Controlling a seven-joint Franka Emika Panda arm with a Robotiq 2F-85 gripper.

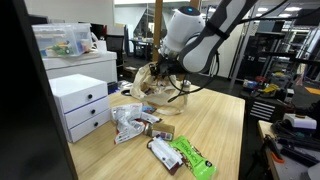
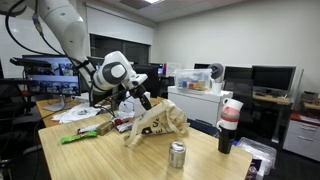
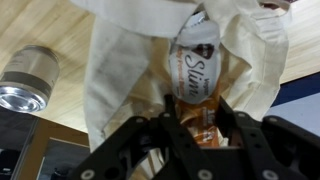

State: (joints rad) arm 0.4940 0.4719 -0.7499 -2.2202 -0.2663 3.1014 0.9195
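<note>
Bag (image 2: 160, 122) sits mid-table (image 2: 120, 160), with the can (image 2: 177, 154) in front of it in an exterior view and to its left in the wrist view. Packet (image 3: 195, 65) lies in the bag mouth, between the gripper (image 3: 193, 125) fingers. Loose wrappers (image 1: 165, 150) lie on the table in front of the bag in an exterior view, and the drawer unit (image 1: 82, 105) stands left of them, beside the table edge.

One cloth bag (image 2: 155, 122) is counted at the claw (image 3: 197, 115), with one snack packet (image 3: 197, 60) between its fingers. One metal can (image 2: 177, 154) is seen near the claw. One green packet (image 1: 192, 157) and one white drawer unit (image 1: 82, 105) are seen farther off.
</note>
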